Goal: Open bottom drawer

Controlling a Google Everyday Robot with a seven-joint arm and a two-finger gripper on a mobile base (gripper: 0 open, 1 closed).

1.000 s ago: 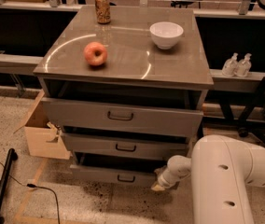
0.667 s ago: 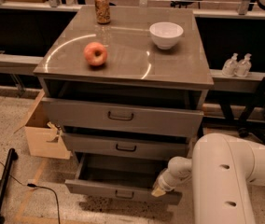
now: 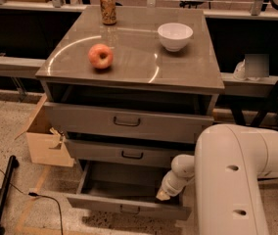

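Three drawers stand stepped out beneath the desk [image 3: 139, 70]; the bottom drawer [image 3: 97, 203], lowest, is pulled farthest out; the gripper [image 3: 164, 195] sits inside its right end, its hold impossible to judge; apple [image 3: 101, 56], can [image 3: 108, 7] and bowl [image 3: 175, 35] rest on top.

Light: warm, dim, from overhead.
Glare: a bright curved arc on the glossy cabinet top [image 3: 129, 72], with faint reflections near the can [image 3: 108, 8] and bowl [image 3: 175, 35].
Shadow: deep in the drawer recesses and in the open bottom drawer [image 3: 104, 203]. At that drawer's right end, the gripper [image 3: 164, 195] is partly shaded.
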